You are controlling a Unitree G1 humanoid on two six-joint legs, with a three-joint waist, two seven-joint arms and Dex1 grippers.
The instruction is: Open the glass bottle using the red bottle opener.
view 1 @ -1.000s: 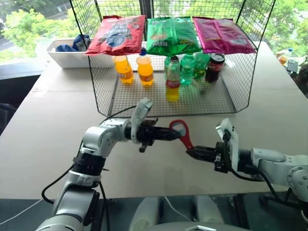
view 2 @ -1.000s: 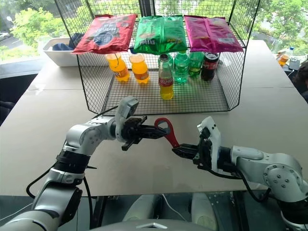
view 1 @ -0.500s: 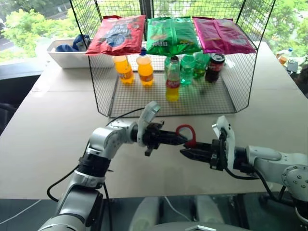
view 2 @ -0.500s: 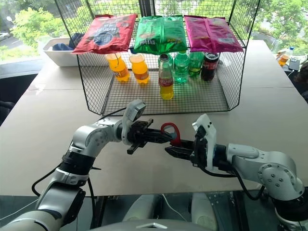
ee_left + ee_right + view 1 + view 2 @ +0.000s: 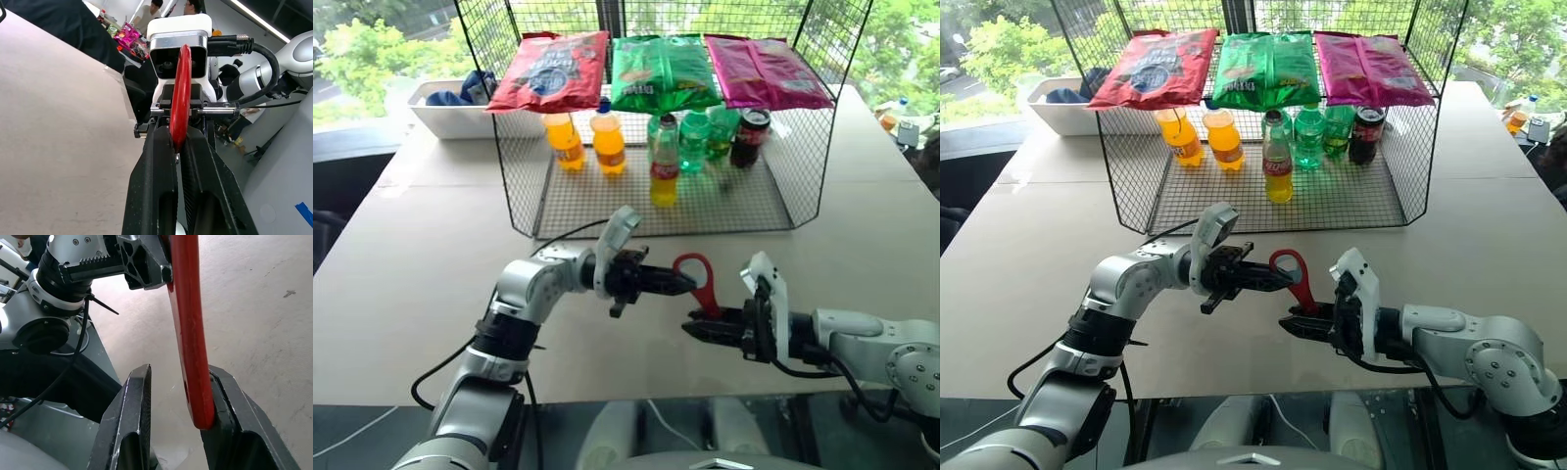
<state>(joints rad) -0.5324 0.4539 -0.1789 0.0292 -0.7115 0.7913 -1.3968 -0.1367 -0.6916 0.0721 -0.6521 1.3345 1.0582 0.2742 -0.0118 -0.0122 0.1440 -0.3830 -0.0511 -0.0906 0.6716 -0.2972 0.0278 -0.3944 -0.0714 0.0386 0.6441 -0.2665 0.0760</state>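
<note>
The red bottle opener (image 5: 697, 277) hangs in the air above the table (image 5: 401, 264), between the two grippers, ring head up and handle pointing down. The left gripper (image 5: 677, 284) reaches in level from the robot's left and has its two black fingers (image 5: 155, 186) clamped tight on the ring head, the flat of the opener squeezed between them. The right gripper (image 5: 1290, 324) comes in from the other side, just below, with its fingers parted around the tip of the handle; one finger (image 5: 230, 416) touches the handle's end, the other stands off with a clear gap, so it has no grip on the opener.

The glass bottle (image 5: 664, 166) stands upright well beyond, on the floor of a black wire basket (image 5: 523, 186), near the middle of its row. Two orange plastic bottles (image 5: 588, 137) stand to its left, green plastic bottles (image 5: 703, 139) and a dark cola bottle (image 5: 749, 136) to its right. Across the basket's top lie three snack bags: red (image 5: 551, 69), green (image 5: 662, 70) and magenta (image 5: 764, 70). A white tray (image 5: 445, 116) sits on the table beside the basket.
</note>
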